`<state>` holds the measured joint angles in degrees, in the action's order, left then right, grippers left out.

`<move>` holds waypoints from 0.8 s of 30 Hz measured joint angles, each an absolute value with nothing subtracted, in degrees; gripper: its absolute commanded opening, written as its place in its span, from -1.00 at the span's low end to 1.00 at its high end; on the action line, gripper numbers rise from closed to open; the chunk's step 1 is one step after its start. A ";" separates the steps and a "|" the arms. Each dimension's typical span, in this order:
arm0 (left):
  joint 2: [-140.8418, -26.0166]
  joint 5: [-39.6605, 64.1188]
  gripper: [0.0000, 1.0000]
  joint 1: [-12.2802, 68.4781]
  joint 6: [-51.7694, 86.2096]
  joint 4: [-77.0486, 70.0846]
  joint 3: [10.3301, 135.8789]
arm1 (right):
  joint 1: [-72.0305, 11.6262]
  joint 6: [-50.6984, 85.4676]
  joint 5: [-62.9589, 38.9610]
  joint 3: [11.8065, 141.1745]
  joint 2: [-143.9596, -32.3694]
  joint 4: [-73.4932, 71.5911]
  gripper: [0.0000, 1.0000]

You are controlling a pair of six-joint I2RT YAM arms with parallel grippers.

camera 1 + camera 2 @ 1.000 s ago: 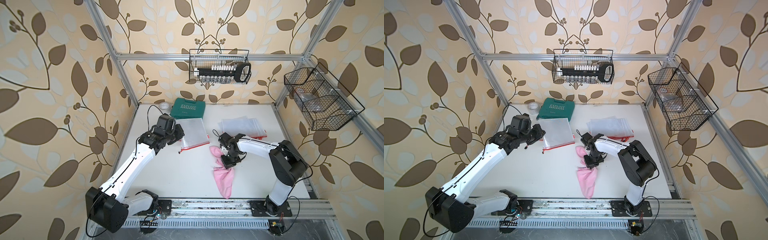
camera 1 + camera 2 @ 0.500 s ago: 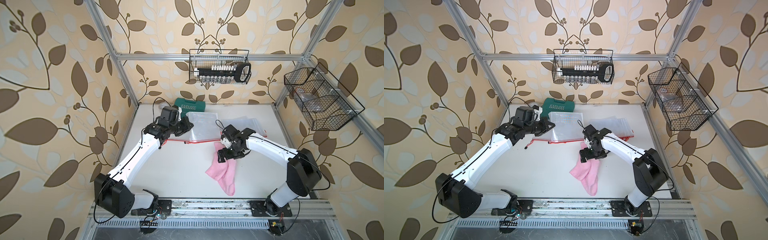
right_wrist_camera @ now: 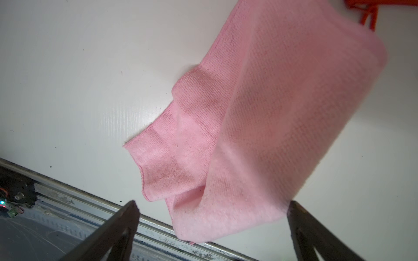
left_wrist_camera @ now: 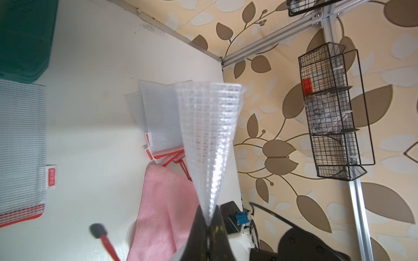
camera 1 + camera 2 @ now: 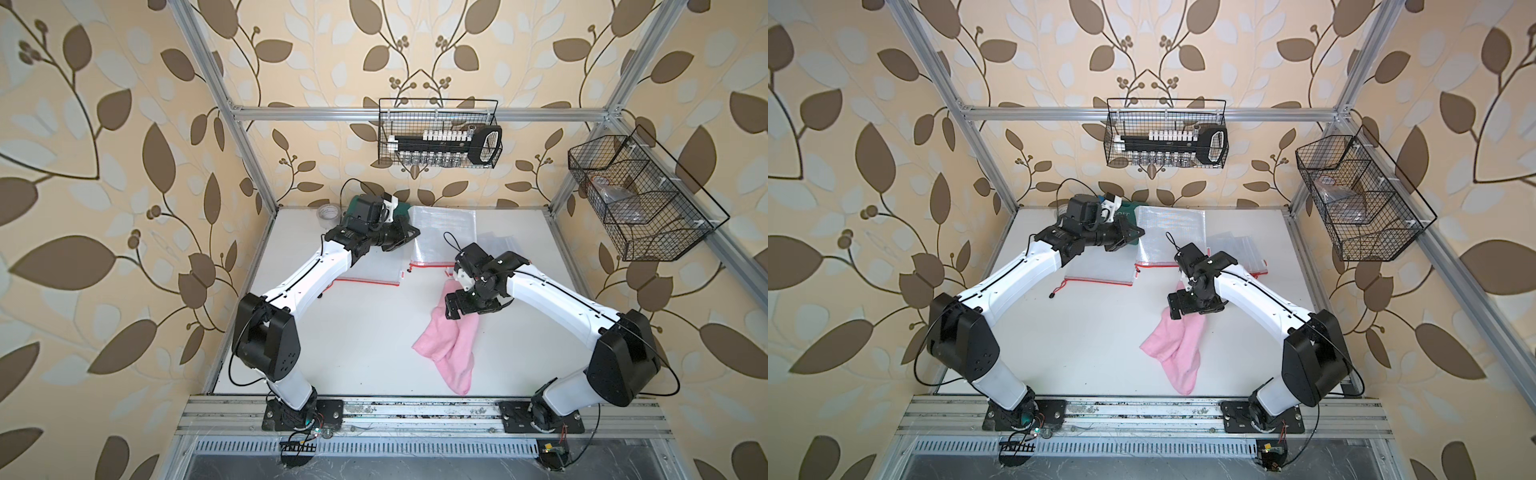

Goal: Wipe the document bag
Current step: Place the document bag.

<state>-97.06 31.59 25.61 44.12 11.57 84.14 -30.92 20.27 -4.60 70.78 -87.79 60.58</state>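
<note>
The document bag (image 5: 441, 237) (image 5: 1170, 237), clear mesh with a red zip edge, hangs tilted above the back of the table. My left gripper (image 5: 409, 235) (image 4: 208, 222) is shut on its edge, and the bag (image 4: 209, 135) fans out from the jaws in the left wrist view. A pink cloth (image 5: 455, 349) (image 5: 1177, 351) lies crumpled on the table at front right. My right gripper (image 5: 457, 306) (image 3: 212, 226) stands open just over the cloth's far end. In the right wrist view the cloth (image 3: 271, 101) sits between the spread fingers, one fold blurred close to the camera.
A second mesh bag (image 5: 370, 276) lies flat under my left forearm. A stack of bags (image 5: 494, 245) lies behind my right wrist. A green case (image 4: 24, 36) and a tape roll (image 5: 328, 214) stand at the back left. Wire baskets (image 5: 440, 139) (image 5: 640, 199) hang on the walls.
My left gripper has lifted the bag off the table and carried it toward the back. The right gripper has opened over the cloth, and the cloth is still crumpled.
</note>
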 measured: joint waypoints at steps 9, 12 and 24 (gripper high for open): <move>-112.79 35.73 -1.00 29.26 45.47 6.07 90.48 | -27.97 19.46 -2.46 72.64 -85.60 63.44 0.97; -116.84 36.07 -1.00 30.30 45.63 5.28 93.23 | -26.02 19.51 -2.39 72.64 -85.03 63.64 0.97; -128.25 34.92 -1.00 31.05 51.22 0.08 101.25 | -20.18 19.44 -2.55 72.75 -84.33 63.46 0.97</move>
<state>-128.25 34.92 31.05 51.22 0.08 101.25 -20.18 19.44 -2.55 72.75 -84.33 63.46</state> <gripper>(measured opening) 0.045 0.983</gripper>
